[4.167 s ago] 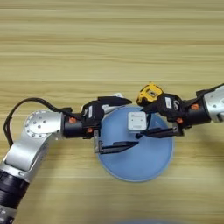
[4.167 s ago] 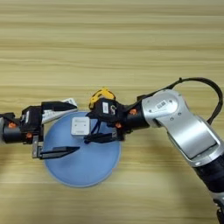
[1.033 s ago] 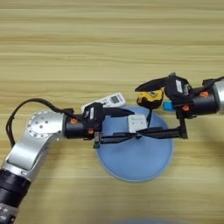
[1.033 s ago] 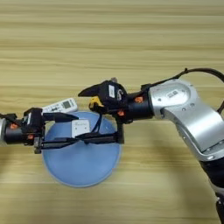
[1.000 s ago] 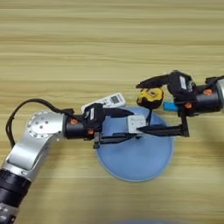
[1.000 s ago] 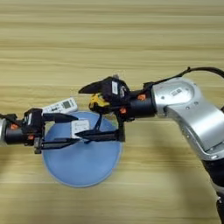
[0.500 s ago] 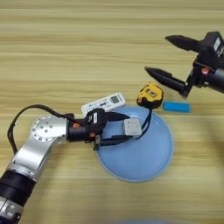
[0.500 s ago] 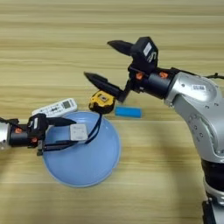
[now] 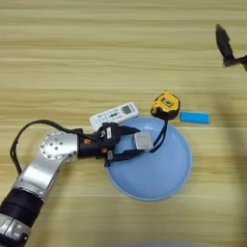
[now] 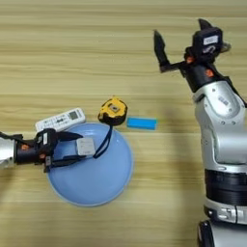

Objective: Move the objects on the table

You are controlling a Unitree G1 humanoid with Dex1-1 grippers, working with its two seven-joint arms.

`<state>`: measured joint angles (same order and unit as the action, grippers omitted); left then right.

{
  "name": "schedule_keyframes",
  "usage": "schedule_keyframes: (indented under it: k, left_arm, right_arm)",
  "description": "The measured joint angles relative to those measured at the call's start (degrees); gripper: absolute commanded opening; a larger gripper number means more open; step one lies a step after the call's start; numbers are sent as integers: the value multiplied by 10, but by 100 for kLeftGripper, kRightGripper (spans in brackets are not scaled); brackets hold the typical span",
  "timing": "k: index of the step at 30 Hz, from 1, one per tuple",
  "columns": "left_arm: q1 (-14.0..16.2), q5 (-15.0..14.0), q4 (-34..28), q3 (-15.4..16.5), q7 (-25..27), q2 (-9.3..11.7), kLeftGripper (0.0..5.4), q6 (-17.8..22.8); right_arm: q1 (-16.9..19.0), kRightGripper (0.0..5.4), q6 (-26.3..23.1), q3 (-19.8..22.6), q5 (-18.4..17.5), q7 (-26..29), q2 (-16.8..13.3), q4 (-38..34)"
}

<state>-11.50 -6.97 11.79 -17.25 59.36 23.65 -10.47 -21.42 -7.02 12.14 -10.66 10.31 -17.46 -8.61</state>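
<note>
Block (image 9: 143, 141), small, pale and square, lies on the plate (image 9: 159, 181) near its left rim, between the partly closed fingers of the left gripper (image 9: 135, 143), which reaches in over that rim; whether the fingers touch it I cannot tell. It looks light and rigid with flat sides, so a pinch across two opposite faces should hold it, though on the smooth plate it would likely slide if nudged from one side only. The plate sits toward the table's (image 9: 72, 58) near edge, round and blue, probably stiff and the heaviest piece; its raised rim is the only place to grip, and whatever lies in it would shift if it tilts. The tape measure (image 9: 165, 104) rests just off the plate's far rim, its dark strap (image 9: 160, 137) trailing down onto the plate beside the block; the body looks compact and hard, best taken across its flat sides, while the limp strap would drag and could catch the block. The remote (image 9: 114, 115) lies tilted just beyond the plate's far-left rim, long and light, easiest gripped across its narrow width near the middle. The blue bar (image 9: 195, 117) lies right of the tape measure, so thin and flat that fingers would have to close low on its long edges. The right gripper (image 10: 181, 48) is raised toward the table's far right, fingers spread wide and holding nothing.
</note>
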Motion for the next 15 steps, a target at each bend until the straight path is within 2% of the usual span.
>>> schedule_keyframes:
  k: [3,6,7,11,15]
  left_arm:
    - [2,3,1,0,-8,-1,239,1]
    - [7,6,0,0,-17,-2,239,4]
    - [9,6,0,0,-20,-2,239,11]
    - [11,6,0,1,-36,-4,239,26]
    - [11,6,-3,2,-53,-4,239,42]
  right_arm:
    - [4,540,65,9,24,-26,9,52]
    - [17,540,123,13,31,-40,27,109]
    - [21,540,162,20,29,-41,38,146]
    - [35,540,244,29,15,-27,49,210]
    - [64,540,286,25,14,-17,55,221]
